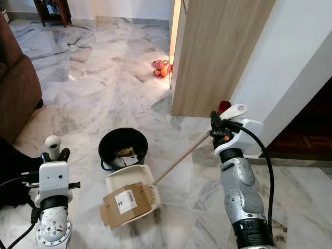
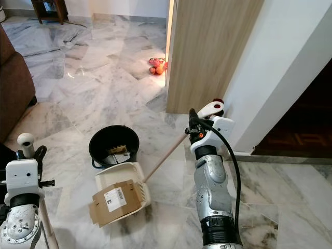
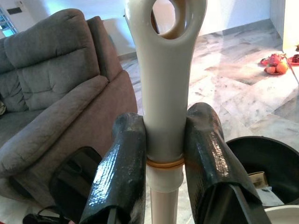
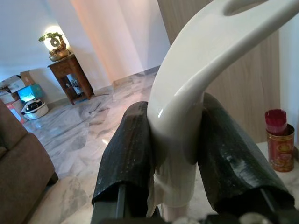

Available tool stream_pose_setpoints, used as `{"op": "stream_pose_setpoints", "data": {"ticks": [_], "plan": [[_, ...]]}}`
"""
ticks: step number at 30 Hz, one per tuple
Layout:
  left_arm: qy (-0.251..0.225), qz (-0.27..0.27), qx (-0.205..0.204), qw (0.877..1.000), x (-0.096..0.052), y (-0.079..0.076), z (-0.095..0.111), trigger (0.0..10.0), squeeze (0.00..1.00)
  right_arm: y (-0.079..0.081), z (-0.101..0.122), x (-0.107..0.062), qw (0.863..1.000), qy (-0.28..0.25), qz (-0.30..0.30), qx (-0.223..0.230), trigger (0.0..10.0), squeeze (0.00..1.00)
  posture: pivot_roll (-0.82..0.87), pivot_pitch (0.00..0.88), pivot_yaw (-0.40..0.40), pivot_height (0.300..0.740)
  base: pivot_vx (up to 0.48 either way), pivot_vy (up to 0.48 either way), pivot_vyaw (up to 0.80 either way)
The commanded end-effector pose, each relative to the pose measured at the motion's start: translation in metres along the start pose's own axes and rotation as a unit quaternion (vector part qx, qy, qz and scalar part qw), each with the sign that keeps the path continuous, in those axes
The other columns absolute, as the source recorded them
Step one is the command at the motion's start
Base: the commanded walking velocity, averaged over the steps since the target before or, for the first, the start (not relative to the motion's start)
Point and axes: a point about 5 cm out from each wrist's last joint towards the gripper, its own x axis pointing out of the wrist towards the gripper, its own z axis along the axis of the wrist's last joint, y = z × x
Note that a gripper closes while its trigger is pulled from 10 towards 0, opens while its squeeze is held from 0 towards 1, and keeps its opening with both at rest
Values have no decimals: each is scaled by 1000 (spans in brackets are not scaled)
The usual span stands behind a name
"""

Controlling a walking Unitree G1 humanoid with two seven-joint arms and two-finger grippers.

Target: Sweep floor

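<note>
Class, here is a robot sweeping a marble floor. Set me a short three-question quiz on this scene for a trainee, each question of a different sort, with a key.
1. True or false: the flat cardboard piece lies on the dustpan.
2. Multiple choice: the right tool is shut on A) the dustpan handle, B) the black bin, C) the sofa.
3. Fill in: the left tool grips the cream ____ handle.

Key:
1. True.
2. A.
3. Broom, judging by the task; its head is out of sight.
</note>
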Motion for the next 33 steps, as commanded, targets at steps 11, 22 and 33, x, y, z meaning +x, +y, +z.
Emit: {"op": "stream_pose_setpoints", "data": {"ticks": [11,22,33], "plan": [[-9,4,7,1000,-1,1,1,10000,0,3,15,3,999,-35,5,10,10000,0,208,97,-78,740,0,0,0],[-18,-22,-11,1000,-4,-13,-6,10000,0,5,50,-11,997,-68,30,-24,10000,0,194,90,-78,740,0,0,0],[-30,-26,-11,999,-3,-14,-5,10000,0,4,49,-14,998,-50,30,-30,10000,0,197,87,-75,740,0,0,0]]}}
